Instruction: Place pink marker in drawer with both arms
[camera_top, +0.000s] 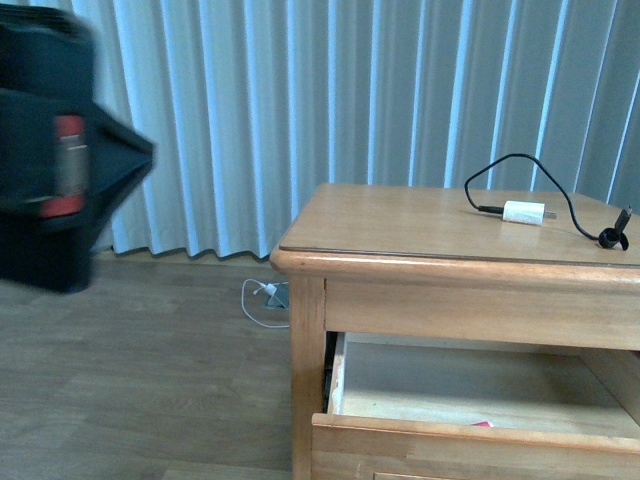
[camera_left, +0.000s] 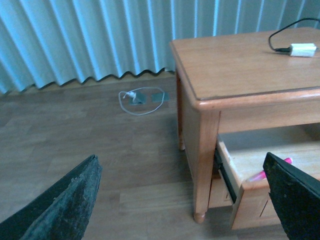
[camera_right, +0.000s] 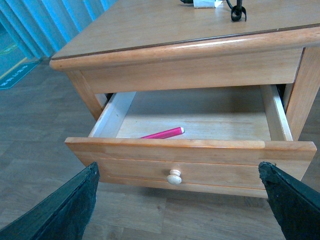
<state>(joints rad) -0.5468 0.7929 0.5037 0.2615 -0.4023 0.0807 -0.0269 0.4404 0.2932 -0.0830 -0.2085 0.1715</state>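
Pink marker (camera_right: 162, 133) laid flat inside the pulled-out drawer (camera_right: 210, 172) under the worktop (camera_right: 165, 22), ahead of the right end effector (camera_right: 177, 172), untouched, fingers spread wide and empty, left end effector (camera_left: 180, 160) likewise agape, holding nothing, apart from the marker

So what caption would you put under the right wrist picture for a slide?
Pink marker lying in the open drawer, framed by the open right gripper.
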